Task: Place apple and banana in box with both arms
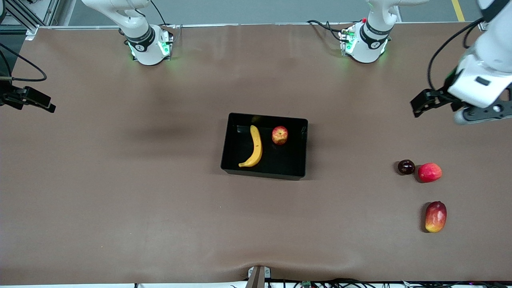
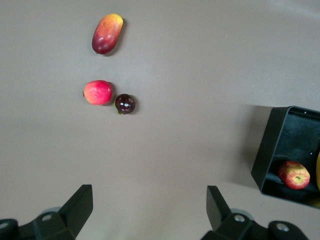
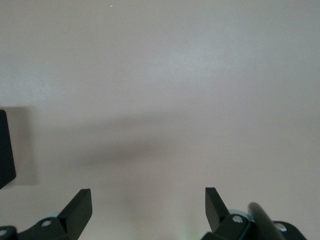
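Black plastic box (image 1: 302, 150) sits near the centre of the brown table (image 1: 120, 180), low walls intact, upright. Inside it lie two items. Banana (image 1: 253, 147) rests on the floor of the box, curved, its length running from about 12 o'clock to 7 o'clock in the front view, on the side toward the right arm's end. Apple (image 1: 280, 135) rests beside it on the floor of the box, toward the left arm's end, at roughly 2 o'clock from the banana's middle; the two are apart, not touching. The left wrist view confirms the apple (image 2: 294, 175) inside a corner of the box (image 2: 272, 145).

Left gripper (image 1: 424, 103) hangs in the air over bare table toward the left arm's end, fingers spread wide apart, holding nothing. Right gripper (image 1: 34, 100) hangs over bare table at the right arm's end, fingers likewise spread apart and empty; its wrist view shows only table and a sliver of the box (image 3: 6, 150).

Three loose fruits lie on the table toward the left arm's end, well apart from the box: a dark plum (image 1: 406, 167) touching or just beside a pinkish-red fruit (image 1: 430, 172), and a red-yellow mango (image 1: 435, 216) nearer to the front camera than both.
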Robot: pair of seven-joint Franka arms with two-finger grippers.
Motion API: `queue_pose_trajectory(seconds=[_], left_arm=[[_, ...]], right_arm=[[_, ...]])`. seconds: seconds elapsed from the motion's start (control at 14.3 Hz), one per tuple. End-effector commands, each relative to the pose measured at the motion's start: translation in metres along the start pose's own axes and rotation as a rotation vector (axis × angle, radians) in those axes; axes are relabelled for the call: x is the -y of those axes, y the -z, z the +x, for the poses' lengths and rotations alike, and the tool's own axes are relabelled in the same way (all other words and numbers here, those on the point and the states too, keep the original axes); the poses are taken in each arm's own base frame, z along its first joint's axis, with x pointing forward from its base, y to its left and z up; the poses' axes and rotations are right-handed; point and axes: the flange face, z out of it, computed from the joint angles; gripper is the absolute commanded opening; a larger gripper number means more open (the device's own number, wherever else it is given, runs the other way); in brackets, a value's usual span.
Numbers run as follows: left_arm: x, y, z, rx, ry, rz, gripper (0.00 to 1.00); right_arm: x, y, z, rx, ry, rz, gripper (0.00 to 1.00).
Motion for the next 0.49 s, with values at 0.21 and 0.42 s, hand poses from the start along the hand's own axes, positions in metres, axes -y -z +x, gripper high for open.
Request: queue_pose_trajectory(seconds=[0.21,0.42], left_arm=[[0.038,0.014,-0.011,-0.030,-0.050,-0.034,1.00],[0.029,0.019,-0.017,-0.032,-0.059,-0.056,1.00]], right_arm=[[-0.007,0.001,-0.002,-0.006,-0.017,-0.005,1.00],[-0.005,0.002,-0.001,-0.009,-0.014,-0.007,1.00]])
